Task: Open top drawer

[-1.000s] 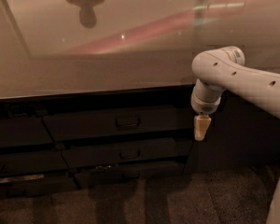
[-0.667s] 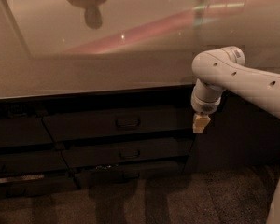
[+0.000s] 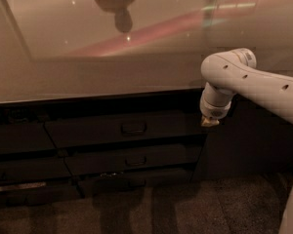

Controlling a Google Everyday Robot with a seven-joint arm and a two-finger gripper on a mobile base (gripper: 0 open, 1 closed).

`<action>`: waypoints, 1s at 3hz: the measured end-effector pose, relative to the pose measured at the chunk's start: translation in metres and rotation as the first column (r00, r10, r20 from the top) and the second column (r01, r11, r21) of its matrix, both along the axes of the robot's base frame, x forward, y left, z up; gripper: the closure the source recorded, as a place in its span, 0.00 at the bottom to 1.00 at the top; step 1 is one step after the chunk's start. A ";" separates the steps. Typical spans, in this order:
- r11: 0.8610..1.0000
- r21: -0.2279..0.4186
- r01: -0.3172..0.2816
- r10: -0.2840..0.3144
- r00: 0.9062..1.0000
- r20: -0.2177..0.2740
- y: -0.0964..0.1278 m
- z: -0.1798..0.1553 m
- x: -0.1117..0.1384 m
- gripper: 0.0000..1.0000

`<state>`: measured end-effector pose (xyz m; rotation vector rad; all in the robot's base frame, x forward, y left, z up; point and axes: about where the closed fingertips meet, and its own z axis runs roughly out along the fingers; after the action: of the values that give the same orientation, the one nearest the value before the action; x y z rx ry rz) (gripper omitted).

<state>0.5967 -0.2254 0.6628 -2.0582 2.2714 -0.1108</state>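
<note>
The top drawer (image 3: 102, 130) lies just left of the pincer (image 3: 210, 122), whose state I cannot tell.

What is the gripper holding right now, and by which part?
Nothing, as far as can be seen: the gripper hangs at the right end of the top drawer, well clear of its centre pull.

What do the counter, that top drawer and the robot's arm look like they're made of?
Counter: polished stone or laminate, perhaps; it mirrors lights and dark shapes. Top drawer: dark matte wood or laminate, judging by its dull flat front. Arm: smooth white plastic-looking shell with small holes. Its gripper hangs by the drawer's right end.
</note>
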 end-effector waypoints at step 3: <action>1.000 -0.001 -0.012 0.012 1.000 0.007 0.003 -0.008 -0.010 1.00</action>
<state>0.5871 -0.2228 0.6550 -2.0687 2.2554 -0.1184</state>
